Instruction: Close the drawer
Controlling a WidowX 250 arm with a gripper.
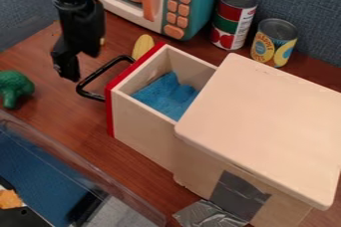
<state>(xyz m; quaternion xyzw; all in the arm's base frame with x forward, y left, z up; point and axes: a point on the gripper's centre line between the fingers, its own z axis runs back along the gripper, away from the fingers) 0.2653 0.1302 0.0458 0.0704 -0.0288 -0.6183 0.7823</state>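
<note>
Clear plastic forms the raised rim of a bin (83, 170) at the lower left of the frame, slanting down towards the bottom edge. To its right, crinkled silver tape (208, 215) lies by the foot of a pale box-like cabinet (263, 121), with a darker grey patch of tape (238, 195) stuck on the side.

Drawer (143, 131) and cabinet meet near the middle of the frame; the drawer stands open, its red front turned to the upper left and its long axis running down to the lower right, under the cabinet's smooth, round-cornered top. Its walls are pale and straight-edged, wood by the look of them. Rumpled blue cloth (166, 94) lies inside. A black bar handle (96, 73), bent in a squared loop, juts from the red front over the brown wood-grain table (70, 121).

Black and jointed, the arm (73, 2) comes in from the top edge at the upper left and hangs nearly upright. Its gripper (69, 75) points down, just left of the handle; whether it is spread or pressed together, I cannot tell. A bumpy green toy (15, 85) sits at the left edge.
</note>
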